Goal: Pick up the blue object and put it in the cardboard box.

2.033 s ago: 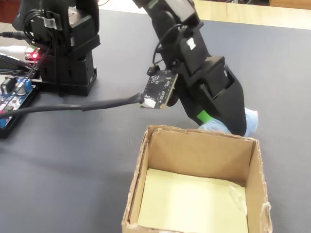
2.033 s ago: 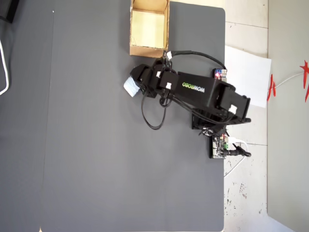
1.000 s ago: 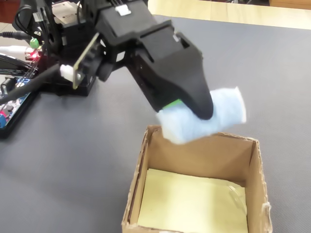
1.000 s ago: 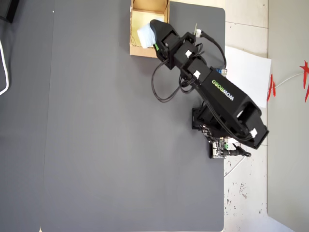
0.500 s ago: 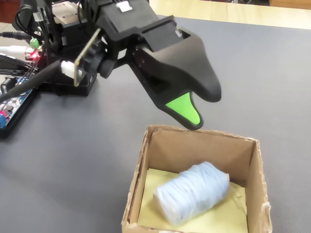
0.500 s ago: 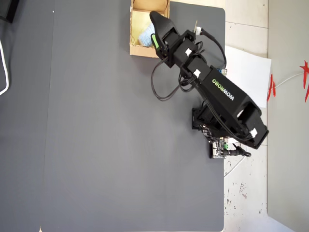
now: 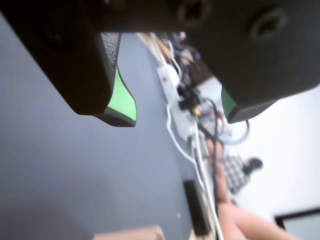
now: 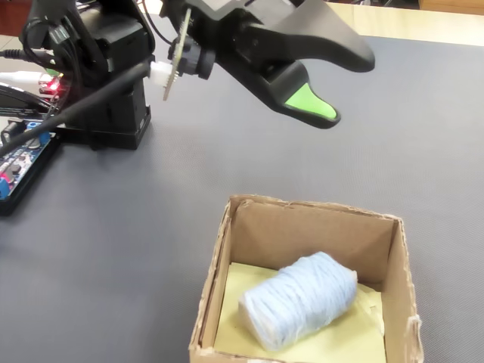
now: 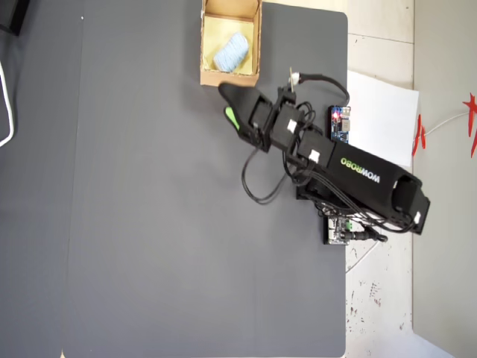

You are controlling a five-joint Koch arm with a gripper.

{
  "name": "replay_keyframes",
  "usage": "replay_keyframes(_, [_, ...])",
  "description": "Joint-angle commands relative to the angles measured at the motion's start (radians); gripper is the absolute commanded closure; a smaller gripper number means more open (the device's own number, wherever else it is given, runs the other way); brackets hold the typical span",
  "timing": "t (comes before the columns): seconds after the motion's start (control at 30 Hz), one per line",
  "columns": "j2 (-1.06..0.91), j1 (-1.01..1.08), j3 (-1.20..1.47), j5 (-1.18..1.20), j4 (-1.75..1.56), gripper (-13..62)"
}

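Your job looks done, as far as I can judge. The blue lump (image 8: 299,301) lies inside the box (image 8: 215,283), on the pale yellow bottom, a bit slanted, and nothing holds it. Your gripper (image 8: 333,87) is up in the air beside the box, not over the lump, and its jaws are spread apart with nothing between them. In the wrist view you see both green-tipped jaws with a wide gap, and the gray mat (image 7: 75,170), white cables and a power strip below. From above, the gripper (image 9: 227,104) sits just under the box (image 9: 257,45) in the picture, close to its corner. All that seems left is to pull the arm back to rest. Mind the box wall when you move, so you don't bump it. Around you there is a black cable (image 9: 257,190) looping on the mat, a small circuit board (image 9: 340,123) by the arm's base, and a white paper sheet (image 9: 391,119) off the mat. None of them is in your way.
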State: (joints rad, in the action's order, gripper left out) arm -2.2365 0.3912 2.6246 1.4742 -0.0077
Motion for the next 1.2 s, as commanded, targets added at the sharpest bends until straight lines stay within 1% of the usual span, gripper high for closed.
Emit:
replay_keyframes(0.0, [-0.051, -0.057, 0.015, 0.057, -0.146, 15.2])
replay_keyframes(0.2, [-0.130, -0.173, 0.183, 0.095, -0.184, 15.1])
replay_keyframes(0.7, [-0.132, -0.245, 0.488, 0.103, -0.235, 15.2])
replay_keyframes(1.03, [-0.132, -0.255, 0.494, 0.106, -0.037, 15.3])
replay_keyframes(1.17, [-0.129, -0.247, 0.494, 0.103, -0.025, 15.3])
